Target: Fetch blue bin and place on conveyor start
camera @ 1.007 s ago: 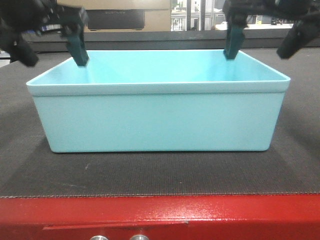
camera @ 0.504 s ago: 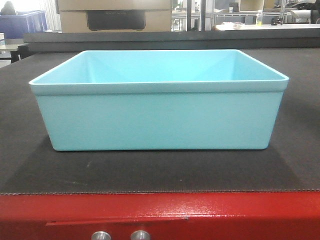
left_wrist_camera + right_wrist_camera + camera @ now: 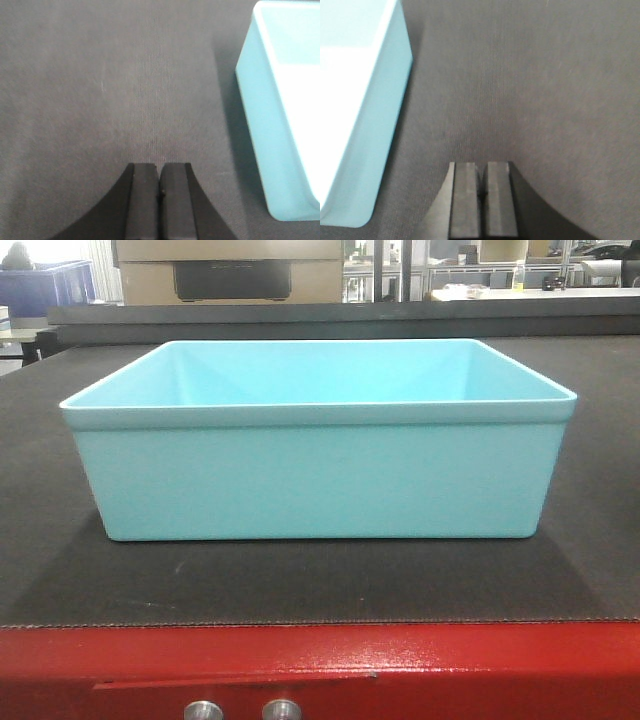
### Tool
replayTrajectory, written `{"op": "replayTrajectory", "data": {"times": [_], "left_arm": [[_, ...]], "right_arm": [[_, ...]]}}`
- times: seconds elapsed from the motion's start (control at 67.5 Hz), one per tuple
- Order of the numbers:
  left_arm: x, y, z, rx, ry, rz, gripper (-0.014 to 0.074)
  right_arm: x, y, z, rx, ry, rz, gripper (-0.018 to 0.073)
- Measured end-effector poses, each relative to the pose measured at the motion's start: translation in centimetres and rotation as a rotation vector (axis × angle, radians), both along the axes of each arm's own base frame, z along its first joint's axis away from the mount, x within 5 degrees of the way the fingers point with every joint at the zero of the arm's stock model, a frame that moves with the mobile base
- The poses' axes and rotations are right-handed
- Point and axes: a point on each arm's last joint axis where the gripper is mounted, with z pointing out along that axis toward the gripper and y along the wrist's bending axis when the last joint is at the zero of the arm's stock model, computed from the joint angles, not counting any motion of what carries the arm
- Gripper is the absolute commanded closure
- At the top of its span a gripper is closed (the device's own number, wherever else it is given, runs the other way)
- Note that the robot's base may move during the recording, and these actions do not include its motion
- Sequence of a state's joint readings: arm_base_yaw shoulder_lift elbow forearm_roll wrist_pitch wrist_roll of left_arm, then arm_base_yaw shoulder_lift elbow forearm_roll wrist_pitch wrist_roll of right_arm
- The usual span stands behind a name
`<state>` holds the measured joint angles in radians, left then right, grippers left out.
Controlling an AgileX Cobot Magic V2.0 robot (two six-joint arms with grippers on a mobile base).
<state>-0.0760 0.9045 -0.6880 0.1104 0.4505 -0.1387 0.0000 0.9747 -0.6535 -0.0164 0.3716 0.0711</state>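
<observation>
The blue bin (image 3: 318, 480), a pale cyan tub, stands upright and empty on the dark belt of the conveyor start (image 3: 320, 585), just behind the red end frame (image 3: 320, 665) with two silver buttons. No gripper shows in the front view. In the left wrist view my left gripper (image 3: 159, 167) is shut and empty above the belt, with the bin (image 3: 280, 115) apart to its right. In the right wrist view my right gripper (image 3: 483, 166) is shut and empty above the belt, with the bin (image 3: 365, 110) apart to its left.
Behind the belt are a dark rail (image 3: 320, 312), a cardboard box (image 3: 230, 268) and a dark blue crate (image 3: 50, 285) at the far left. Belt surface (image 3: 100, 90) stretches out around both grippers.
Two seconds ago both grippers hung at the bin's far rim in the front view. They have since left that view and the bin stands alone, unmoved.
</observation>
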Motion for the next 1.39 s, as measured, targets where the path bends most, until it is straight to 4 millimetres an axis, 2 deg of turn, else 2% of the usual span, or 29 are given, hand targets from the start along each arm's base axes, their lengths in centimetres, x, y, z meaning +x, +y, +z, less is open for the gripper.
{"op": "replayTrajectory", "data": {"times": [0.252,0.459,0.607,1.259,1.393], "left_arm": [[-7.3,0.5,1.1,-0.020,-0.328,-0.013,0.0707],[-10.7,0.8,1.6,-0.010,-0.484,-0.014,0.0707],[-11.2,0.9,1.7,0.007,-0.509,-0.014,0.0707],[-11.3,0.9,1.7,0.015,-0.516,-0.012,0.0707],[-12.2,1.1,0.5,0.009,-0.544,0.015,0.0707]], "right_arm": [[-6.6,0.0,1.0,-0.030,-0.319,0.015,0.0721],[-10.3,0.0,1.6,-0.033,-0.494,0.014,0.0721],[-11.0,0.0,1.9,-0.034,-0.537,0.013,0.0721],[-11.0,0.0,1.9,-0.036,-0.541,0.014,0.0721],[-11.0,0.0,1.9,-0.036,-0.541,0.014,0.0721]]}}
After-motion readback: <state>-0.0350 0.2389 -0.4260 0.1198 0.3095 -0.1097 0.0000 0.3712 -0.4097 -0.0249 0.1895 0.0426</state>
